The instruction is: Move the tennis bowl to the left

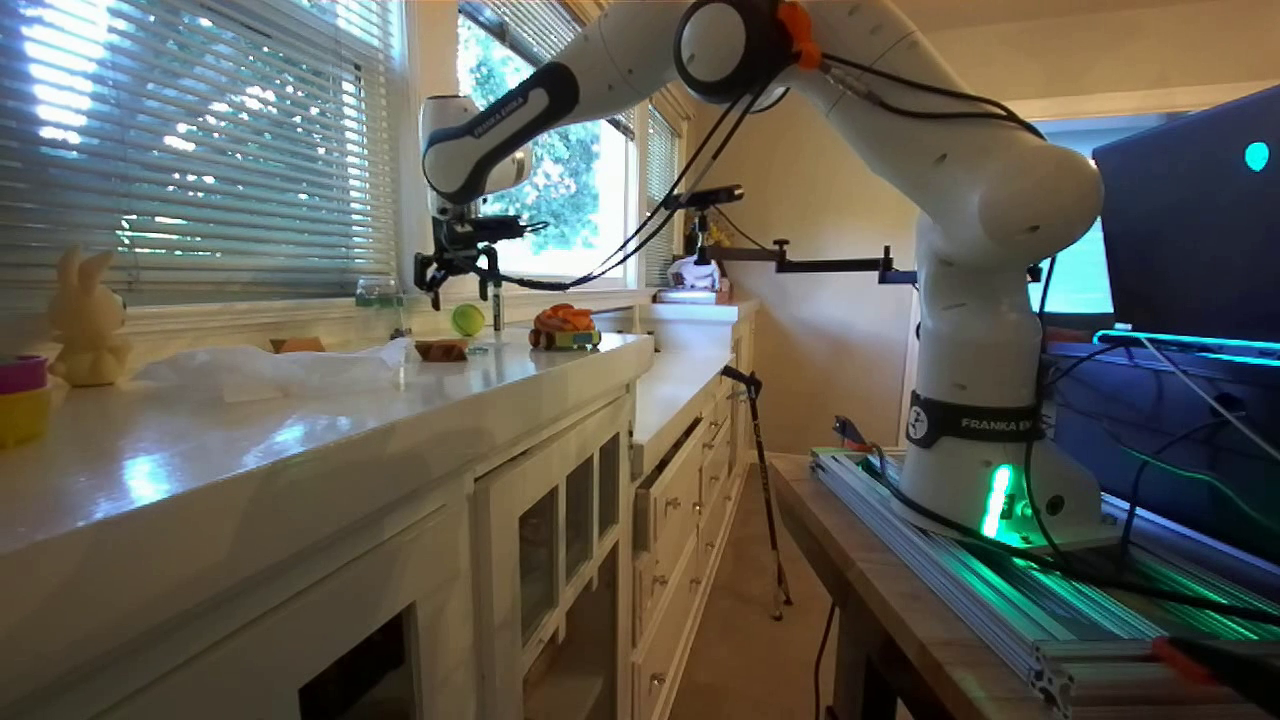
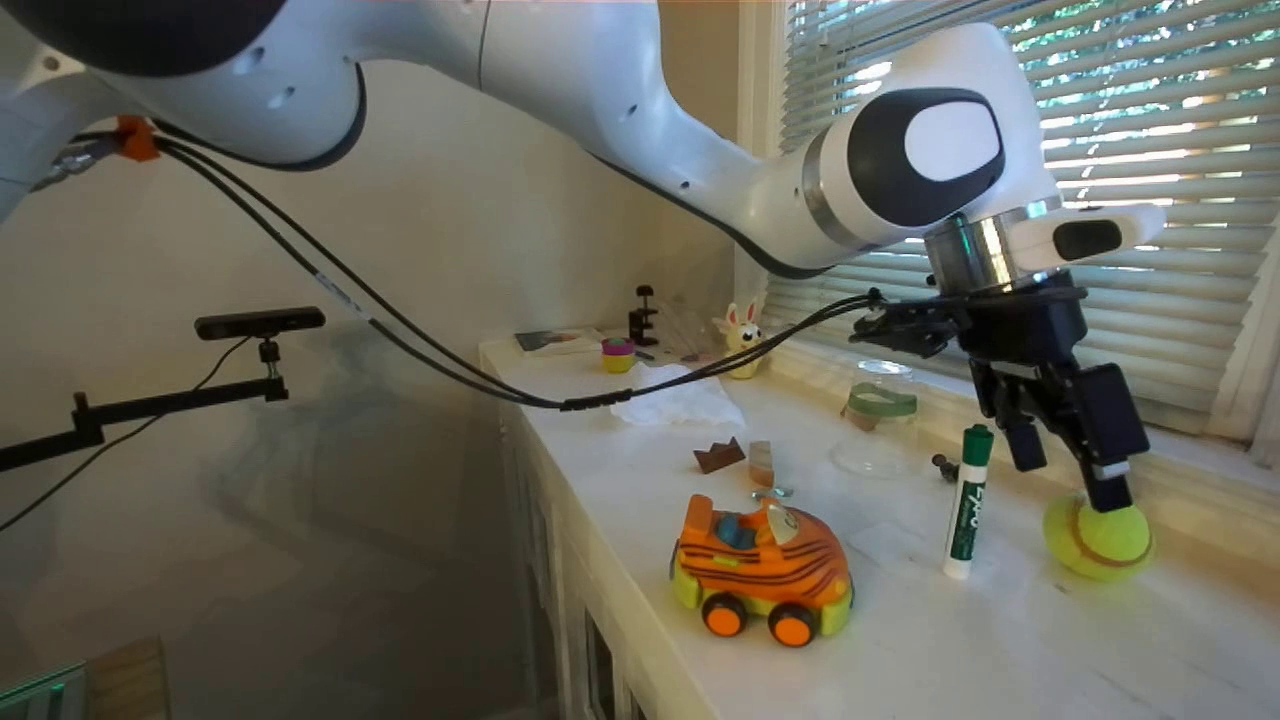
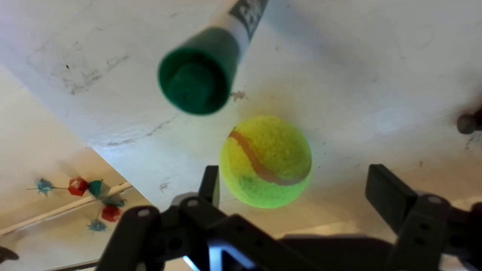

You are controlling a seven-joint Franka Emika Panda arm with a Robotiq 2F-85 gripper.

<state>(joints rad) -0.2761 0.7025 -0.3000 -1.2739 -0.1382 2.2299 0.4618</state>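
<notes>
The tennis ball is a yellow-green fuzzy ball with a curved seam; it shows in both exterior views (image 1: pixel 467 320) (image 2: pixel 1097 540) and in the wrist view (image 3: pixel 265 162). It rests on the white counter near the window side. My gripper is open and empty above the ball, pointing down; it shows in both exterior views (image 1: pixel 460 288) (image 2: pixel 1068 484) and the wrist view (image 3: pixel 293 178). In the wrist view the ball appears closer to the left finger, with a wide gap to the right finger. In an exterior view one fingertip overlaps the ball's top; contact cannot be told.
A green-capped marker (image 2: pixel 967 505) stands upright beside the ball; it also shows in the wrist view (image 3: pixel 196 75). An orange toy car (image 2: pixel 765 570) sits near the counter's front edge. A glass jar (image 2: pixel 880 425), brown pieces (image 2: pixel 720 456) and a rabbit figure (image 2: pixel 742 342) stand further along.
</notes>
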